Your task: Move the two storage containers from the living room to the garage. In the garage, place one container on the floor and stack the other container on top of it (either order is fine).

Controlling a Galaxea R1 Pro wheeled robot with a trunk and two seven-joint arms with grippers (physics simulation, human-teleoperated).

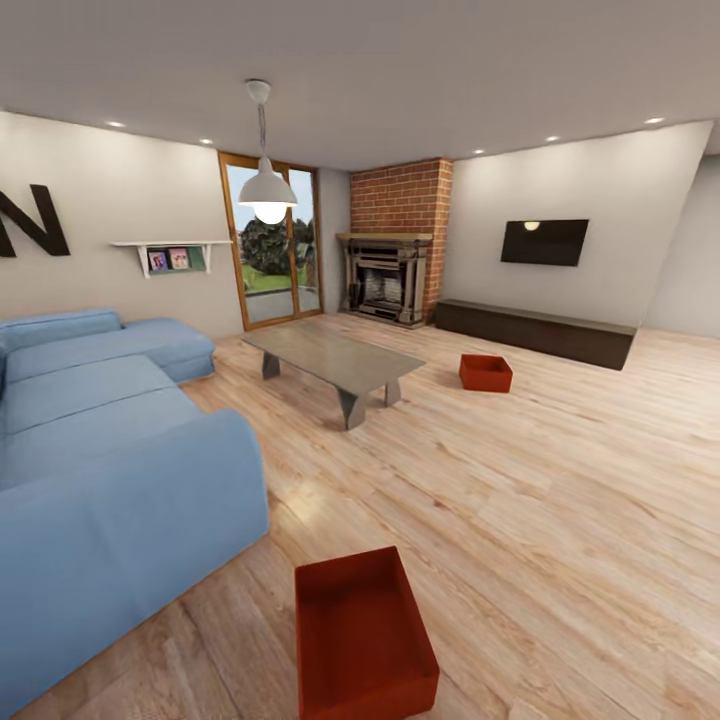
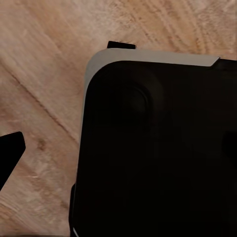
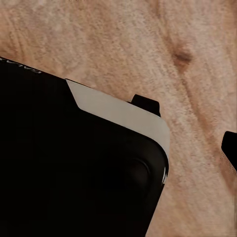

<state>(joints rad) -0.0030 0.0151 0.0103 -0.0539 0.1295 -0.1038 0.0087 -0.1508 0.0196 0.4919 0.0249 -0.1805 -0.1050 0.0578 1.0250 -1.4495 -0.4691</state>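
One storage container (image 1: 365,635) is seen on the wood floor (image 1: 560,520) right below the head camera beside the sofa (image 1: 110,470), long axis pointing away, the other (image 1: 486,372) far off in front of the TV bench, and jaw state can't be told.

A: How open is the wood plank floor (image 1: 560,520)?
B: Wide and bare across the right half, up to the far storage container (image 1: 486,372).
A: What crowds the near storage container (image 1: 363,632)?
B: The blue sofa (image 1: 110,470) stands close on its left; its other sides are free. The grey low table (image 1: 335,360) stands between sofa and far container
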